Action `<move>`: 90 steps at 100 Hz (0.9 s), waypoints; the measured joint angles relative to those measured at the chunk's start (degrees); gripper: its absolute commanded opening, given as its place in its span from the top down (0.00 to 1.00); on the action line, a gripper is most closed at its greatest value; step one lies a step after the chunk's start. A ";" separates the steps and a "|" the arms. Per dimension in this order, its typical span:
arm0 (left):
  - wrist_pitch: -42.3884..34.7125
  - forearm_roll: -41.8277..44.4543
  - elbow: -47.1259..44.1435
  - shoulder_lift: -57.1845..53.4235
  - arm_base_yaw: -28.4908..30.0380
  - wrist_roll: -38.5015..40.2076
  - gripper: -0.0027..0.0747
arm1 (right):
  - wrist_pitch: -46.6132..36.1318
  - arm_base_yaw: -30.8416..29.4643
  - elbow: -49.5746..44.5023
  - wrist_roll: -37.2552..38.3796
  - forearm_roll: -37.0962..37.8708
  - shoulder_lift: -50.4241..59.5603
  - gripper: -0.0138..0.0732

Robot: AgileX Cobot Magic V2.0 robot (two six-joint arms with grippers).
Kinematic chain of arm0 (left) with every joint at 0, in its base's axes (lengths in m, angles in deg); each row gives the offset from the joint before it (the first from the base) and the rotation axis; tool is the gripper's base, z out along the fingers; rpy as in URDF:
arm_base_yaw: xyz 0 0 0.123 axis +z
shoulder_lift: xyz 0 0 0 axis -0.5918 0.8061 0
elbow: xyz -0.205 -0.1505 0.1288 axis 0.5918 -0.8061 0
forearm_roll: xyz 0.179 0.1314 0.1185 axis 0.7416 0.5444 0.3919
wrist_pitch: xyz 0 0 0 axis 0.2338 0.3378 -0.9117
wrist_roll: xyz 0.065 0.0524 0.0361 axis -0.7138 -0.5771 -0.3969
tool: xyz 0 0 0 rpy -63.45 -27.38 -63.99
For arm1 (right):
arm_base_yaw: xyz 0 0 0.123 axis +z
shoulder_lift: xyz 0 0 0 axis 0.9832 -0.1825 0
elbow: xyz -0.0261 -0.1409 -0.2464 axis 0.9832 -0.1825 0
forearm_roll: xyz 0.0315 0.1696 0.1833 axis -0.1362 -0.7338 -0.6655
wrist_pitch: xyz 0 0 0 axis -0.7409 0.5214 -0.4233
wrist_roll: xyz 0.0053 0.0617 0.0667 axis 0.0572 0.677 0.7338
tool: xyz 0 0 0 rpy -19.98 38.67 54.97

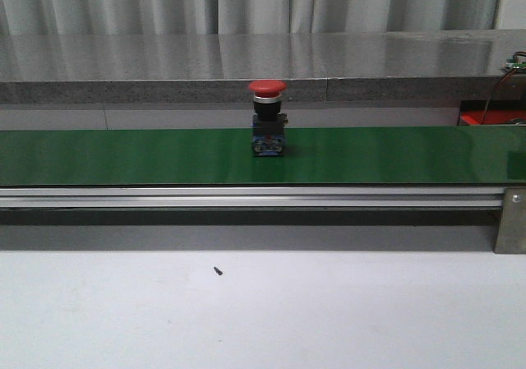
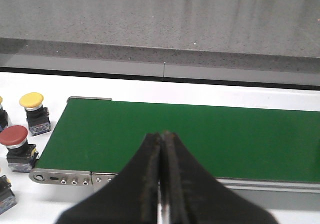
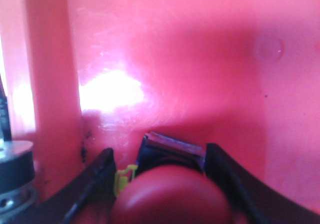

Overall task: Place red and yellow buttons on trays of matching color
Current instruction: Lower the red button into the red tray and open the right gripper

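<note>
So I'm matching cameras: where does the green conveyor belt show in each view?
Front view: the green conveyor belt runs across the middle, a red button standing on it.
Left wrist view: its end fills the middle, beyond the shut left gripper.
Right wrist view: not in it; the red tray and another red button between the right gripper's fingers.
Shared landmark: the grey stone ledge behind the belt, in front and left wrist views.
</note>
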 measured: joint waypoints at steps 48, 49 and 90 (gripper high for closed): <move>0.00 0.00 0.00 0.00 0.00 0.00 0.99 | 6.23 0.12 4.62 -0.32 0.64 7.71 0.21; 0.00 0.00 0.00 0.00 0.00 0.00 0.99 | 6.43 0.24 4.62 -0.42 0.64 8.22 0.21; 0.00 0.00 0.00 0.00 0.00 0.00 0.99 | 14.35 6.99 0.69 -6.24 -5.16 23.37 0.21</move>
